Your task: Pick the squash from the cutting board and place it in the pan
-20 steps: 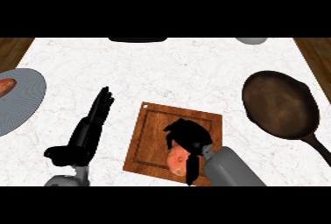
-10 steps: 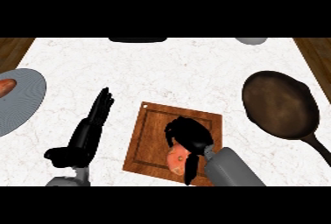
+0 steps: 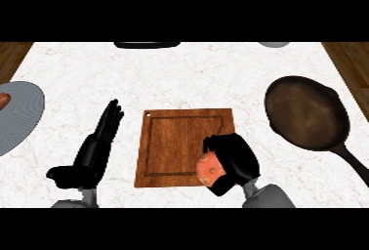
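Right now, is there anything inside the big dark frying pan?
Empty. The dark round frying pan shows only its bare brown inside, and the orange squash sits in the robot's right hand.

no text, label, brand, number or sign could be read anywhere in the head view. the cutting board (image 3: 180, 141) near the centre showed only wood grain, a routed groove and a small hole at its 11 o'clock corner. the pan (image 3: 306, 114) at 3 o'clock and the plate (image 3: 20, 114) at 9 o'clock bore no markings.
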`<state>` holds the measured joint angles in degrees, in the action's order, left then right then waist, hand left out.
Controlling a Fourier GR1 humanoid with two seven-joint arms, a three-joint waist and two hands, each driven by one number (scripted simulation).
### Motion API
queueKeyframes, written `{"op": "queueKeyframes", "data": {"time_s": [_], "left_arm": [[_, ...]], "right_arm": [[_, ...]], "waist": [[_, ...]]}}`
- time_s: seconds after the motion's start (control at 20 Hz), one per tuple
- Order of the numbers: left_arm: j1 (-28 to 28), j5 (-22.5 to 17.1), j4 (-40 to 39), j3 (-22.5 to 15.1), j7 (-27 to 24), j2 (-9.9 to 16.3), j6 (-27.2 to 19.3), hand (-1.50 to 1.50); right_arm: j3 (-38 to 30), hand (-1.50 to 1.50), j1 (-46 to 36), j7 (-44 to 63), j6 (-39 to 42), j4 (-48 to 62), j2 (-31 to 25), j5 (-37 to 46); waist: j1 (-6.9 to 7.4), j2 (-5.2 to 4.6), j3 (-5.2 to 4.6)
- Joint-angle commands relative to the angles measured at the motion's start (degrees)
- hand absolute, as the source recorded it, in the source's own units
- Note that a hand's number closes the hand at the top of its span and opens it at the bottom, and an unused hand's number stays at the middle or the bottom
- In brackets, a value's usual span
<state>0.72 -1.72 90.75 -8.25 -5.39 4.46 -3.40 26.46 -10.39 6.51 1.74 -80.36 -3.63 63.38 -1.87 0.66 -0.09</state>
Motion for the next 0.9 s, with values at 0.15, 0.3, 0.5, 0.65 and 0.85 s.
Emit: {"op": "queueKeyframes", "data": {"time_s": [0.15, 0.3, 0.5, 0.65, 0.85], "left_arm": [[-1.1, 0.3, -0.9, 0.5, -1.4, 0.4, 0.3, 0.00], [0.1, 0.2, 0.2, 0.0, -0.1, -0.3, 0.1, 0.00], [-0.9, 0.7, -1.0, -0.2, -2.0, -0.8, 0.2, 0.00], [4.5, 0.2, -1.5, 1.5, 1.8, -0.2, 0.7, 0.00], [-2.6, 1.3, 4.5, -2.2, 1.8, -0.9, 0.9, 0.00]], "right_arm": [[-1.3, 1.50, 9.0, 12.1, -5.8, -23.2, -1.2, 6.4], [-0.7, 1.50, 12.1, 15.3, -3.9, -33.1, 0.5, 5.6], [-6.0, 1.50, 16.7, 15.0, -4.3, -38.8, -0.6, -0.9], [-8.8, 1.50, 16.3, 15.0, -8.7, -35.1, 1.3, -1.4], [-17.1, 1.50, 16.1, 11.0, -11.6, -32.3, 0.5, -9.7]], "waist": [[-0.11, -0.04, 0.02], [0.62, -0.23, 0.06], [1.25, -0.53, 0.10], [1.49, -0.68, 0.11], [1.95, -0.62, 0.14]]}}
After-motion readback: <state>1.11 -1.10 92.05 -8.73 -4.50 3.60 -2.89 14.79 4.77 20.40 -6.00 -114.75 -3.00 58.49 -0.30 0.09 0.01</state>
